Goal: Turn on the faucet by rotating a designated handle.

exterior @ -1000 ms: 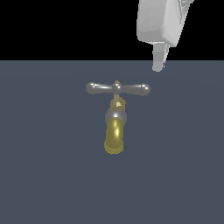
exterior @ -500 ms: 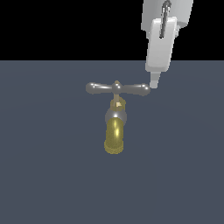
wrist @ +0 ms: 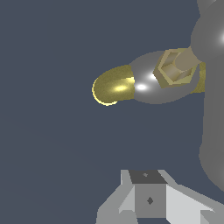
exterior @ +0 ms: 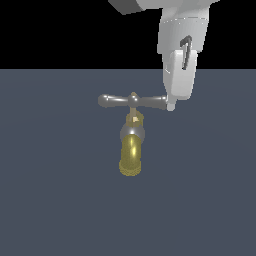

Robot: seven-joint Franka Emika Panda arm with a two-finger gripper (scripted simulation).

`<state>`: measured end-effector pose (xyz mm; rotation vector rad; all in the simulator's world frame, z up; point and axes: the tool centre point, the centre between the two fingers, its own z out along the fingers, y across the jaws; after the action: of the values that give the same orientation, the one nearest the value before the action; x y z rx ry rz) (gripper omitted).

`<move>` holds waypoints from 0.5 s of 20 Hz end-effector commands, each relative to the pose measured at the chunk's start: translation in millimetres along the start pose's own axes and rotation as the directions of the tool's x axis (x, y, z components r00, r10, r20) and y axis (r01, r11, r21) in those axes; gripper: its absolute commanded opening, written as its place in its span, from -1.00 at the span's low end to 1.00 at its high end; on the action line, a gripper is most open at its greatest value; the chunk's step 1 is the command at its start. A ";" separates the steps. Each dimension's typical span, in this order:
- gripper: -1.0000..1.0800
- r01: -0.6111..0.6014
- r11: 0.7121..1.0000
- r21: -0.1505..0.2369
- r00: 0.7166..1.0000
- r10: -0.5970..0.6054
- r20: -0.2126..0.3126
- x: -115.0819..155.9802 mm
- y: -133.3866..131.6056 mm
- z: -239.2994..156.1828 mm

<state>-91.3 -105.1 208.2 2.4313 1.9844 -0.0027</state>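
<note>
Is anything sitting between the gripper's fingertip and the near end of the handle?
Nothing. In the exterior view the gripper tip sits right against the end of the handle on that view's right; whether they touch is unclear.

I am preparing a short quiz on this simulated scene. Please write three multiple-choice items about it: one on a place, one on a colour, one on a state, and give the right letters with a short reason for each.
1. In the exterior view, where is the gripper relative to the handle?
A. At its right end
B. At its left end
C. Below the spout

2. What colour is the spout of the faucet?
A. Red
B. Golden brass
C. White

3. How does the handle lie in the exterior view?
A. Vertical
B. Detached, on the floor
C. Roughly horizontal, across the top of the faucet

Answers: 1 A, the fingertip meets the exterior view's right end of the bar. 2 B, the curved spout shines golden in both views. 3 C, the grey crossbar runs side to side above the collar.
</note>
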 end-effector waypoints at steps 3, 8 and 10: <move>-1.00 0.038 0.999 0.000 0.999 -0.038 -0.002 2.2 6.5 7.8; -1.00 0.057 0.998 0.001 0.998 -0.057 -0.003 3.6 9.6 11.7; -1.00 0.059 0.998 0.001 0.998 -0.059 -0.003 3.6 9.9 12.1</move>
<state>-81.4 -103.5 196.5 2.3765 2.0539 -0.0008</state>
